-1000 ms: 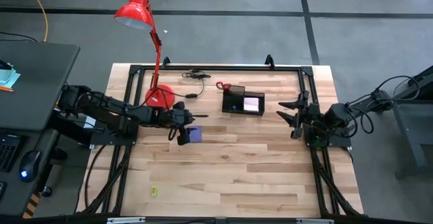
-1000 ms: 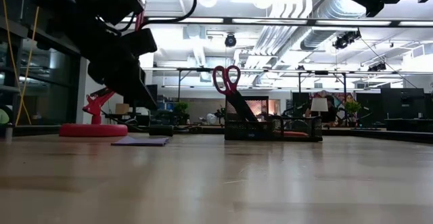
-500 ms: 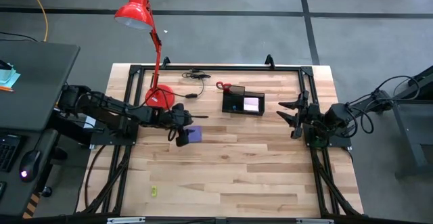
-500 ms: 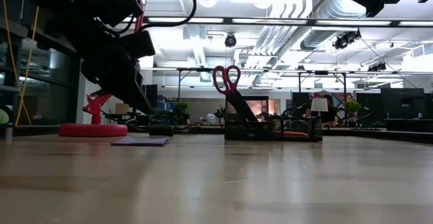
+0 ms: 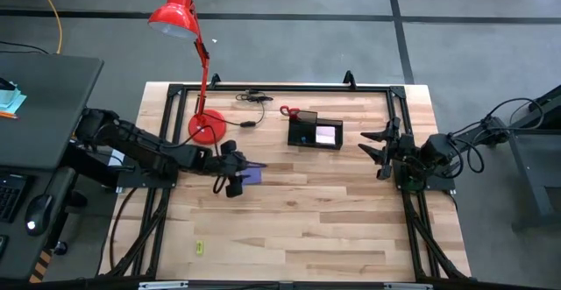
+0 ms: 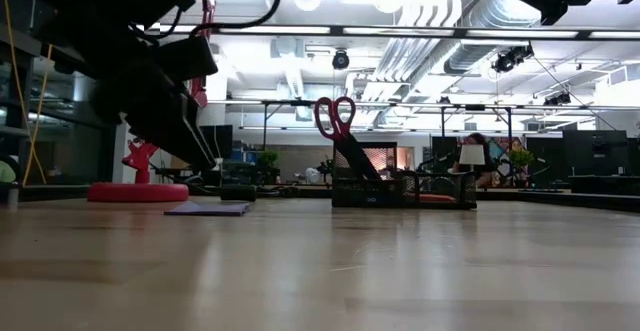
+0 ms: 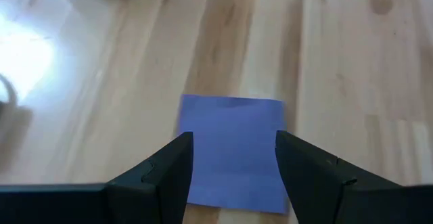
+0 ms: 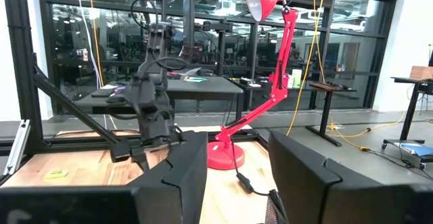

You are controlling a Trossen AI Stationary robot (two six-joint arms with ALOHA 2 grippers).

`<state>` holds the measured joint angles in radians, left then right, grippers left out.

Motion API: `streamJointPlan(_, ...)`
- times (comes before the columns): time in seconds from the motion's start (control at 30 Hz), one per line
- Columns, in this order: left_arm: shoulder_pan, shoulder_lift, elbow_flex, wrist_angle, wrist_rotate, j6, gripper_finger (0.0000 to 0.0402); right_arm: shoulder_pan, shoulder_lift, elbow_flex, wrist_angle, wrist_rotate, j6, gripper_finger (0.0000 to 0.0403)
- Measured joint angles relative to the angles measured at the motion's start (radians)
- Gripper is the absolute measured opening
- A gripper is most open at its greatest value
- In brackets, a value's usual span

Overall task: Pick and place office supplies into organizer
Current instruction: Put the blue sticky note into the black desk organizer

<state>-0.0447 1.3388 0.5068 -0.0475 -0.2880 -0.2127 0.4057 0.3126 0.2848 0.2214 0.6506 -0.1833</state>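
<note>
The purple square note pad lies flat on the wood table, left of centre. My left gripper hovers over it, open and slanting down, one finger over each side of the pad; the low view shows it clear of the pad. The black organizer stands at the far middle with the red-handled scissors upright in it and the pink note pad inside. A tiny yellow-green piece lies near the front left. My right gripper waits open at the right.
The red desk lamp stands on its round base just behind my left arm, its head past the far edge. A black cable lies along the far side. Bare wood fills the near half of the table.
My left gripper has swung a little toward the table's near edge and now stands over the purple pad's middle, still open. The pad has stayed in place.
</note>
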Motion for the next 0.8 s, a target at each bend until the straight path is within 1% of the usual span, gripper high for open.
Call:
streamJointPlan(0.1, -0.014, 0.000, 0.000, 0.003, -0.009, -0.002, 0.0193, 0.000, 0.000, 0.000, 0.000, 0.000, 0.000, 0.0151)
streamJointPlan(0.23, -0.030, 0.000, 0.000, -0.004, -0.064, -0.019, 0.0193, 0.000, 0.000, 0.000, 0.000, 0.000, 0.000, 0.0151)
streamJointPlan(0.33, -0.030, 0.000, 0.000, -0.012, -0.076, -0.039, 0.0194, 0.000, 0.000, 0.000, 0.000, 0.000, 0.000, 0.0151)
streamJointPlan(0.43, -0.027, 0.001, 0.000, -0.025, -0.084, -0.047, 0.0209, 0.000, 0.000, 0.000, 0.000, 0.000, 0.000, 0.0151)
streamJointPlan(0.5, -0.028, 0.008, 0.000, -0.021, -0.095, -0.043, 0.0230, 0.000, 0.000, 0.000, 0.000, 0.000, 0.000, 0.0150)
streamJointPlan(0.6, -0.028, 0.019, 0.000, -0.011, -0.096, -0.050, 0.0273, 0.000, 0.000, 0.000, 0.000, 0.000, 0.000, 0.0150)
streamJointPlan(0.8, -0.028, 0.062, 0.003, 0.000, -0.080, -0.057, 0.0380, 0.000, 0.000, 0.000, 0.000, 0.000, 0.000, 0.0150)
